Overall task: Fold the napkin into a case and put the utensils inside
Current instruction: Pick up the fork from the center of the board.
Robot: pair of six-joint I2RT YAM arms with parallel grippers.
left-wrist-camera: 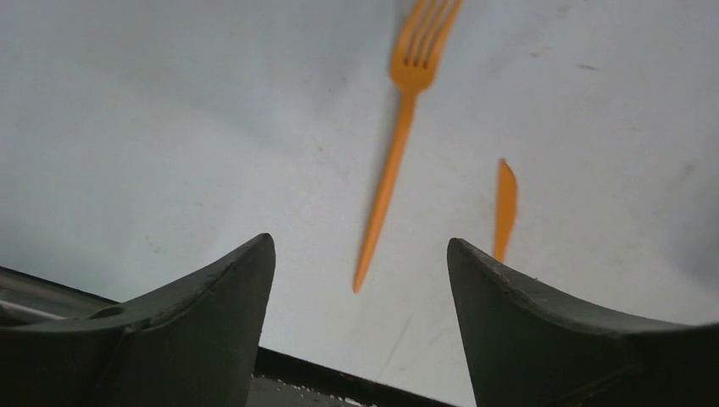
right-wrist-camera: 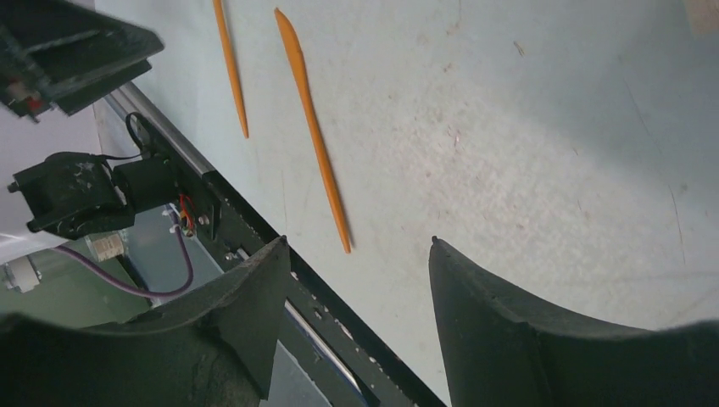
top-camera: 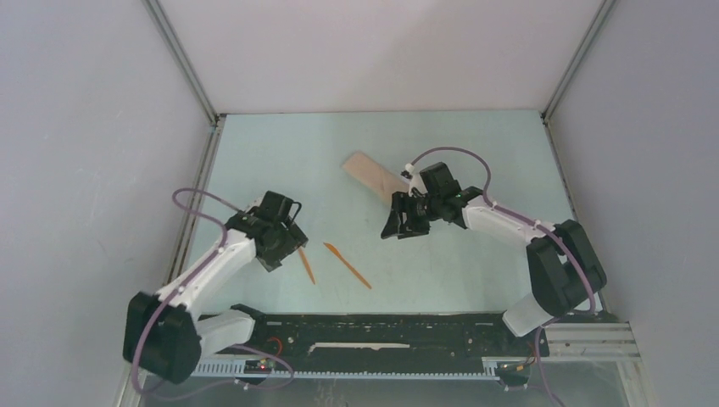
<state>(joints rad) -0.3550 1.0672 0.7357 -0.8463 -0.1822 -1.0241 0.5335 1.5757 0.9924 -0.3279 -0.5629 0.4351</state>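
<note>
The pale blue-green table (top-camera: 475,170) takes up most of what I see, walled in by white panels, with a black rail (top-camera: 381,326) along its near edge where the two arms are bolted. The left arm reaches in from the near-left corner and the right arm from the near-right, both bent toward the middle.

The napkin (top-camera: 371,174) is folded into a narrow beige strip. It lies slantwise toward the far side of the table, right of centre. Its near end runs under the right arm's wrist, so I cannot see that end.

The right gripper (top-camera: 400,227) hangs just past that hidden end of the strip, on its near side. In the right wrist view its fingers (right-wrist-camera: 509,339) are spread apart with nothing between them, only bare table. The left gripper (top-camera: 287,253) is over the left half of the table. Its fingers (left-wrist-camera: 212,322) are spread wide as well and are released, holding nothing.

The two orange utensils lie loose on the table between the grippers, nearer the left one and well apart from the napkin. The knife (top-camera: 348,265) lies to the right, slanting with its far end to the left. The fork (top-camera: 307,267) lies just left of it, and its far end slips under the left gripper in the top view. In the left wrist view the fork's handle lies on the table beyond the gap between the fingers.
</note>
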